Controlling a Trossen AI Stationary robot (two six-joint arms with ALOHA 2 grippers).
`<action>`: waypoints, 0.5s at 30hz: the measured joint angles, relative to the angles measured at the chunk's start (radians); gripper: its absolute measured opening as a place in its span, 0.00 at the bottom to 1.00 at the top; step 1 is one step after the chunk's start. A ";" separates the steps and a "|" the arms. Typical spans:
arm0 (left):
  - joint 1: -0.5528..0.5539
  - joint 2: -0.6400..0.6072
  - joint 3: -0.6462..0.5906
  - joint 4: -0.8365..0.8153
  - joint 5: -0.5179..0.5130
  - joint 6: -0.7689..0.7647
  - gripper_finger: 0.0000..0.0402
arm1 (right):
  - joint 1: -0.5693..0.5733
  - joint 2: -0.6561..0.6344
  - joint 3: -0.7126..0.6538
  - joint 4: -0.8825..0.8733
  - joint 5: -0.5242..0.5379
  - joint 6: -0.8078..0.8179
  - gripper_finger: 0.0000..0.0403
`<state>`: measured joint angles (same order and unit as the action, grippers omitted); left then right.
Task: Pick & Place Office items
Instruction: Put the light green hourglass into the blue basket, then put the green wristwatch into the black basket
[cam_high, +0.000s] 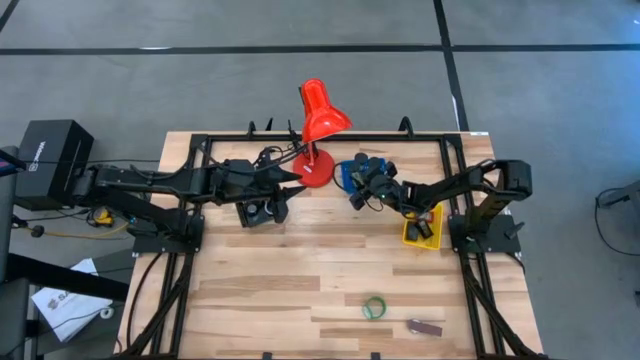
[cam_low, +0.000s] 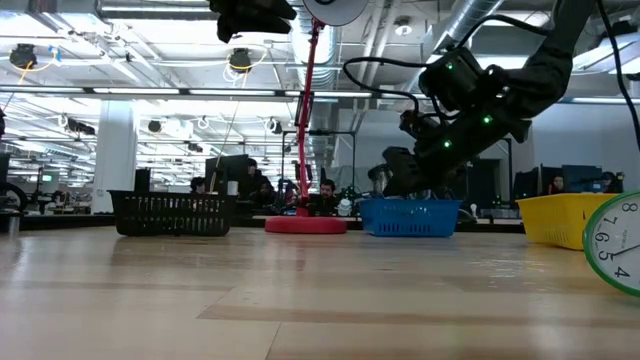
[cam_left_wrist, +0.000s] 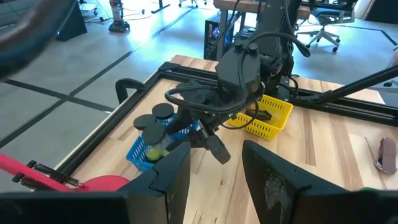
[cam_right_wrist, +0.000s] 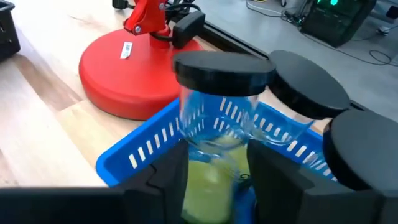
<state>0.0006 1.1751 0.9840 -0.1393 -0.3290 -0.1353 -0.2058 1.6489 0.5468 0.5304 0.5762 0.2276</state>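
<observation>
The right hand (cam_high: 358, 192) is hovering over the blue tray (cam_right_wrist: 143, 152), just beside the red lamp's base (cam_high: 312, 172) at the far side of the tabletop (cam_high: 300, 280). Through the right wrist camera, a clear jar with a black lid (cam_right_wrist: 214, 99) is sitting right between the two dark fingers (cam_right_wrist: 168, 180), over the tray's wall, with something green beneath it. The fingers are flanking the jar, and they are opening to let it go. Two more black-lidded pieces (cam_right_wrist: 311, 93) are already standing in the tray beside it.

So the step in hand looks like a drop into the blue tray. If so, the next move calls for the fingers to part fully and the arm to lift straight up, clear of the tray wall and the lids alongside, without knocking the lamp.

The left hand (cam_high: 280, 205) is waiting near the black tray (cam_high: 258, 212), on the other side of the lamp base, fingers parted and carrying nothing, as its own wrist camera shows.

Still out on the near part of the tabletop: a green-rimmed clock and a maroon oblong (cam_high: 425, 326), lying near each other and well apart from every tray. The yellow tray (cam_high: 418, 230) is sitting under the right arm with dark pieces in it.
</observation>
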 joint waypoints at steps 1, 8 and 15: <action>0.000 0.000 0.000 0.000 0.000 0.000 0.35 | 0.001 0.000 0.000 0.000 0.000 0.000 0.39; 0.000 0.000 0.000 0.000 0.000 0.000 0.35 | 0.002 0.000 0.000 0.001 -0.001 0.000 0.53; 0.000 0.000 0.000 -0.001 0.000 0.000 0.35 | 0.002 0.000 0.000 0.001 0.000 -0.002 0.56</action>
<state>0.0006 1.1751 0.9840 -0.1402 -0.3286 -0.1356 -0.2035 1.6489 0.5468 0.5316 0.5758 0.2256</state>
